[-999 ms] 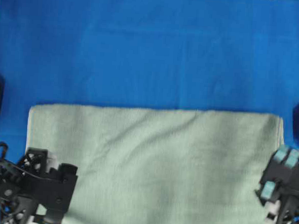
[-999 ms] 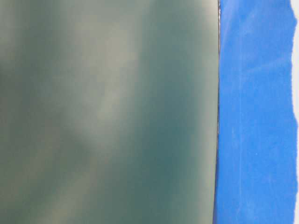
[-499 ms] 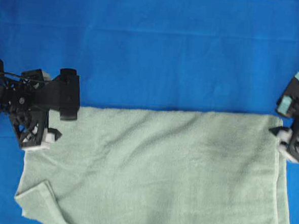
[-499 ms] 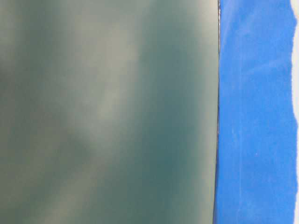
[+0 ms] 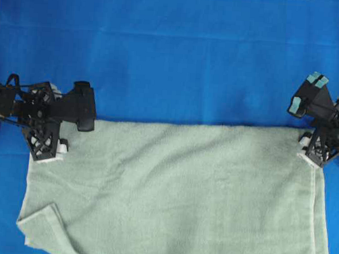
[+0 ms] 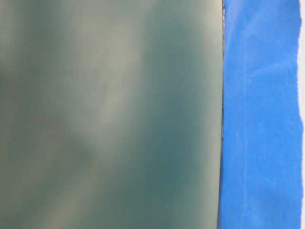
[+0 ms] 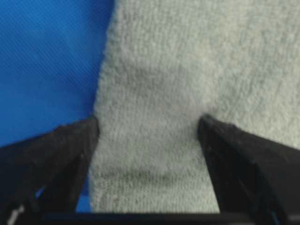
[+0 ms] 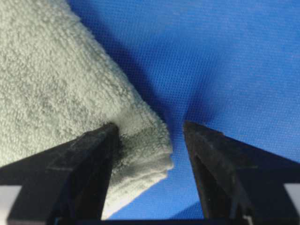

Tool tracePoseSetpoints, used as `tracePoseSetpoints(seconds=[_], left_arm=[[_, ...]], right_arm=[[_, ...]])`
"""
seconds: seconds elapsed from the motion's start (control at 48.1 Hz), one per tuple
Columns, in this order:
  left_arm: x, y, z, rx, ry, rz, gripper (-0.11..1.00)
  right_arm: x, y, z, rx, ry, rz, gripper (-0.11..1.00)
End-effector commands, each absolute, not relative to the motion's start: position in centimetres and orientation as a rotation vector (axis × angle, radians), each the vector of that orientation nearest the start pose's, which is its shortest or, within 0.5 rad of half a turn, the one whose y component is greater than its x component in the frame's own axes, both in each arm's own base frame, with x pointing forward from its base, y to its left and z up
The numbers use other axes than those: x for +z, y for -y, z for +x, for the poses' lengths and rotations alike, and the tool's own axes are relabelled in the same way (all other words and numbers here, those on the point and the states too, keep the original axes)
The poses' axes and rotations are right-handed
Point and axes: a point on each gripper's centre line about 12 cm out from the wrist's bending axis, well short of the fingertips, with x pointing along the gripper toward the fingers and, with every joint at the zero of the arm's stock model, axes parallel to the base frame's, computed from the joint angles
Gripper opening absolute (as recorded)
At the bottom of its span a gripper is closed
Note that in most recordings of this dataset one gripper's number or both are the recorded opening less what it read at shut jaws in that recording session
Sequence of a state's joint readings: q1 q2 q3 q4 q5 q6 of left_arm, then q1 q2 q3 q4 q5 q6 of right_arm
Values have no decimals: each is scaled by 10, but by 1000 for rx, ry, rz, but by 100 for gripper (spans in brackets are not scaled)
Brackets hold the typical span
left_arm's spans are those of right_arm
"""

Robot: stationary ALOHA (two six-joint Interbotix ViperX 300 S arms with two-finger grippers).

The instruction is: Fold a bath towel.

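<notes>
The bath towel (image 5: 177,191) is pale sage-green terry and lies spread over the near half of the blue cloth. Its near left corner (image 5: 42,226) is turned over on itself. My left gripper (image 5: 50,145) is open at the towel's far left corner. In the left wrist view, towel pile (image 7: 154,70) fills the space between the wide-apart fingers (image 7: 65,154). My right gripper (image 5: 313,154) is open at the far right corner. The layered towel corner (image 8: 145,140) touches its left finger (image 8: 89,164), with blue cloth showing before the other finger.
The bright blue cloth (image 5: 173,58) covers the whole table, bare beyond the towel's far edge. In the table-level view a blurred grey-green mass (image 6: 109,114) fills most of the frame, with blue cloth (image 6: 262,119) on the right.
Both grippers went from the towel's near edge to its far corners. Over the last half second the right one shifted left onto the corner. The left one shifted slightly.
</notes>
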State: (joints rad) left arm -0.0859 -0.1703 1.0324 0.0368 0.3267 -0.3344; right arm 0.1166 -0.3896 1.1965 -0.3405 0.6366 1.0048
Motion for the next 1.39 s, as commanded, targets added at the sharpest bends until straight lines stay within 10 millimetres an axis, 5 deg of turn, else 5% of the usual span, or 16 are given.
tracePoseSetpoints(seconds=[0.0, 0.125, 0.291, 0.437, 0.603, 0.895, 1.061, 1.207, 1.373], left_arm=[[83, 19, 241, 123, -1231, -204, 78], [83, 20, 242, 125, -1236, -210, 61], [84, 23, 241, 114, -1245, -199, 50], [99, 23, 242, 122, -1263, -201, 38], [153, 23, 251, 133, -1252, -211, 12], [282, 25, 247, 123, -1047, -286, 12], [344, 32, 235, 77, -911, -319, 12], [367, 38, 226, 60, -894, -341, 12], [368, 50, 229, 51, -908, -392, 12]], right_arm=[[92, 6, 170, -576, -1308, 372, 61], [92, 4, 175, -568, -1300, 378, 53], [94, 1, 181, -528, -1247, 412, 12], [105, 2, 184, -538, -1224, 420, 10], [150, 8, 189, -595, -1174, 414, 10], [270, 7, 183, -490, -885, 418, 10], [321, 6, 175, -404, -712, 410, 10], [351, 11, 168, -389, -594, 373, 10], [357, 19, 172, -441, -556, 303, 10]])
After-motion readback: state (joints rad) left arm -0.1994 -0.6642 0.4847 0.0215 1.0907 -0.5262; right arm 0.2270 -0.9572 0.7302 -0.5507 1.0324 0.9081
